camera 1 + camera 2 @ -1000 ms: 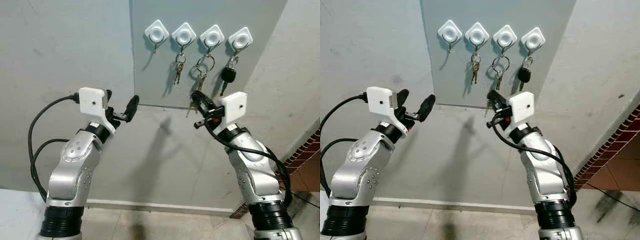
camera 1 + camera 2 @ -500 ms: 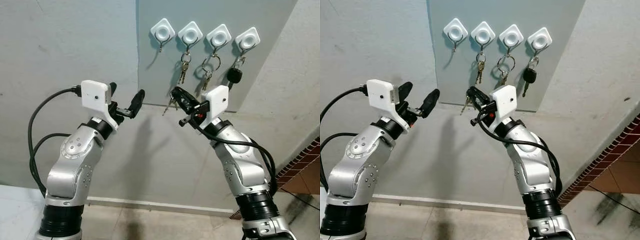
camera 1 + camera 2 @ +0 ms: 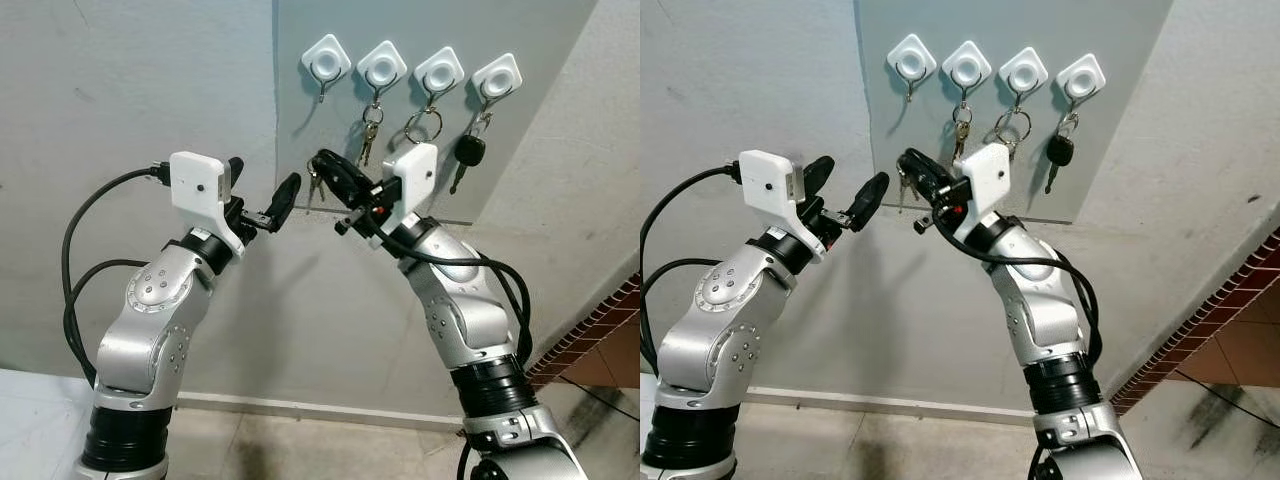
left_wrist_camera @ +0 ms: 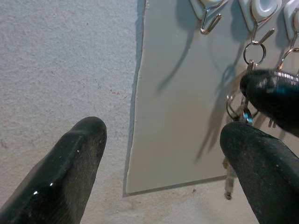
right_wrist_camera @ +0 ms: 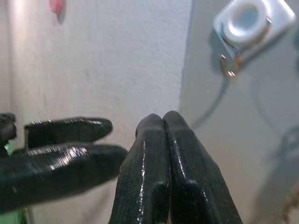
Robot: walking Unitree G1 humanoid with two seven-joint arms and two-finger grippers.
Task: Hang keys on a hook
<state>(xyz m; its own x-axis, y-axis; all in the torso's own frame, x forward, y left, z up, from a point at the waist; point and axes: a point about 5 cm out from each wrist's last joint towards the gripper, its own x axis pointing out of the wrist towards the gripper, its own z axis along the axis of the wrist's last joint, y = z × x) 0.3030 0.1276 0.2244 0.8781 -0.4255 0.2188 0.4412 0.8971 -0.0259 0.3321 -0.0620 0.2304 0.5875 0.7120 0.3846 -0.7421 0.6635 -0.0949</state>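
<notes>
Grey board [image 3: 330, 140], four hooks [image 3: 327, 62], three keyed; right claw [image 3: 322, 167] pinching keys [image 3: 314, 184], left claw [image 3: 262, 193] agape.

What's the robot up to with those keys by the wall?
The right gripper is shut on a bunch of keys and holds it up below the empty hook, the leftmost of four on the grey panel. The other three hooks already carry keys. The left gripper is open, close beside the keys, holding nothing.
</notes>
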